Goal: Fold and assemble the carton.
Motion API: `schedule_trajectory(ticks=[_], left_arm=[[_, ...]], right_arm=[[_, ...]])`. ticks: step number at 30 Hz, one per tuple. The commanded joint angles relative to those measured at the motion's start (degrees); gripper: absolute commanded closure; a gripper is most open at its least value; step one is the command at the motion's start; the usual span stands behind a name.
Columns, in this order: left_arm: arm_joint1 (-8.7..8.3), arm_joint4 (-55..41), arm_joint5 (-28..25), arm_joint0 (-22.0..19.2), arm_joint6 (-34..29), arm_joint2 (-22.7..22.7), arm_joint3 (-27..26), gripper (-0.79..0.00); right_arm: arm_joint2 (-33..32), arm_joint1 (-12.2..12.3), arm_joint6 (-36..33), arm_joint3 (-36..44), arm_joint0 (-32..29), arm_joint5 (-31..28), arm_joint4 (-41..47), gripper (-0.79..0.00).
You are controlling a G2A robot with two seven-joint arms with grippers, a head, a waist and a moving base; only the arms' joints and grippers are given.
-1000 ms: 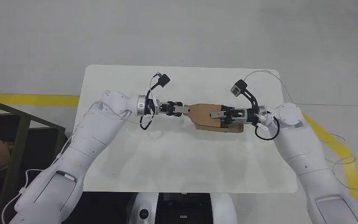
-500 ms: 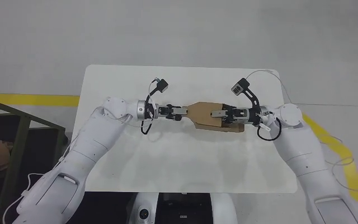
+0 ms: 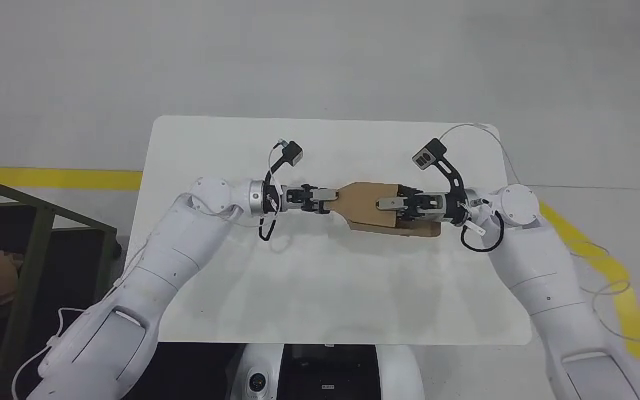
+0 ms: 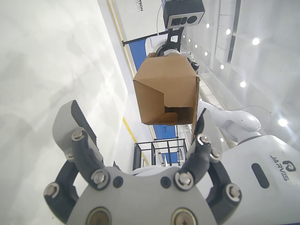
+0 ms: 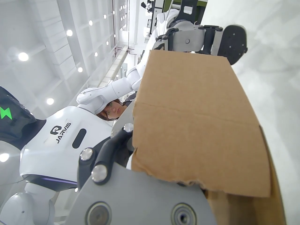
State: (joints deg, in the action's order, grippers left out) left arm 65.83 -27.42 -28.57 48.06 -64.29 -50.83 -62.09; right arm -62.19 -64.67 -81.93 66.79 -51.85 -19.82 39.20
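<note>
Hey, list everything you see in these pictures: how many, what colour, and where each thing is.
brown cardboard carton: one, brown, partly folded, over the middle of the table between the two grippers.
white rectangular table: one, white, under both arms.
yellow floor line: one, yellow, running past both sides of the table.
dark green metal frame: one, dark green, beside the table on the left arm's side.
left gripper: one, grey and black, open, at the carton's partly open end.
right gripper: one, grey and black, shut on the carton's other end.
</note>
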Motion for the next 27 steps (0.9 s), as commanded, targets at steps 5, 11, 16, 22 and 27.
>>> schedule_trajectory(ticks=[5,11,16,22,27], left_arm=[[0.85,-0.83,-0.68,-0.47,-0.45,1.24,0.82,-0.785],[1.42,-1.21,-1.20,-0.91,-0.58,1.67,1.64,-0.785],[1.64,-1.58,-1.88,-1.10,0.15,1.13,2.45,-0.785],[2.13,-3.98,-2.87,-1.10,1.31,0.54,3.09,-0.785],[2.88,-5.16,-3.04,-1.68,1.38,1.17,3.83,-0.785]], right_arm=[[-0.12,-0.06,0.11,-0.19,0.05,-0.30,0.17,0.000],[-0.32,-0.11,-0.14,-0.38,0.07,-0.44,0.67,0.000],[-0.53,-0.13,-0.39,-0.50,0.02,-0.58,1.09,0.000],[-0.38,-0.21,-0.60,-0.40,0.03,-0.63,0.90,0.000],[-0.36,-0.26,-0.75,-0.39,0.10,-0.68,0.86,0.000]])
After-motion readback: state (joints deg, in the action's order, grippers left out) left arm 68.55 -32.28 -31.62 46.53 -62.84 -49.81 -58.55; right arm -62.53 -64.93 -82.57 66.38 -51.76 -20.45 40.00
